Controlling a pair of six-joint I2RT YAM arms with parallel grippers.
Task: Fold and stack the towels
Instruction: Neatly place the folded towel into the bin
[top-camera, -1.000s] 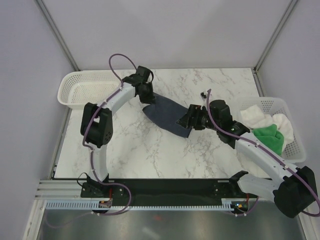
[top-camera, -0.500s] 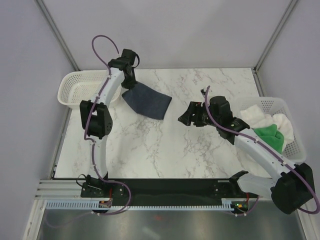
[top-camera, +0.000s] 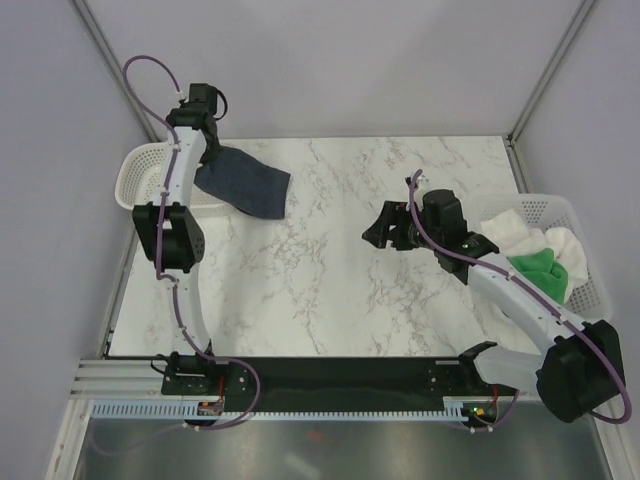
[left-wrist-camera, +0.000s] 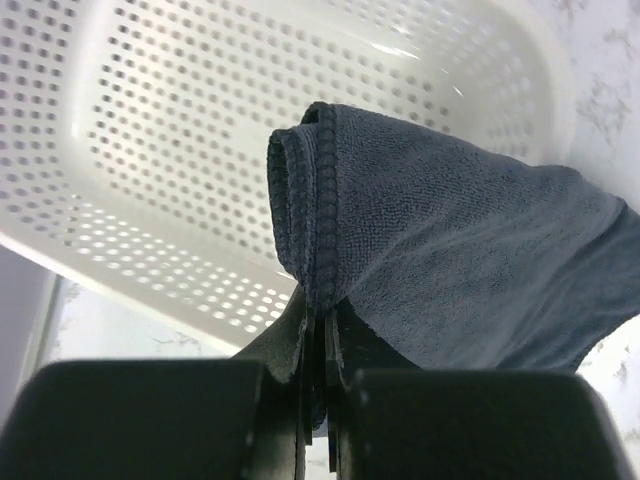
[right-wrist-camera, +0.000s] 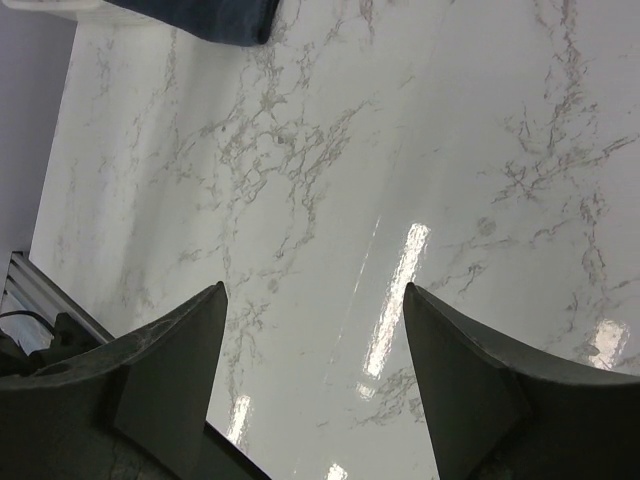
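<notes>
My left gripper (top-camera: 203, 130) is shut on a folded corner of the dark blue towel (top-camera: 245, 183) and holds it up over the right end of the white perforated basket (top-camera: 150, 170) at the back left. In the left wrist view the towel (left-wrist-camera: 450, 260) hangs from the closed gripper (left-wrist-camera: 318, 300) above the basket (left-wrist-camera: 150, 150). My right gripper (top-camera: 382, 228) is open and empty over the bare marble (right-wrist-camera: 400, 150) at mid-right. A far edge of the blue towel (right-wrist-camera: 200, 18) shows at the top of the right wrist view.
A second white basket (top-camera: 590, 290) at the right edge holds white towels (top-camera: 512, 232) and a green towel (top-camera: 540, 272). The small black piece behind my right gripper is part of the arm. Grey walls stand close around the table.
My left gripper has carried the blue towel from the table's middle back and left to the left basket. My right gripper let go of the towel and drew back slightly, open.
</notes>
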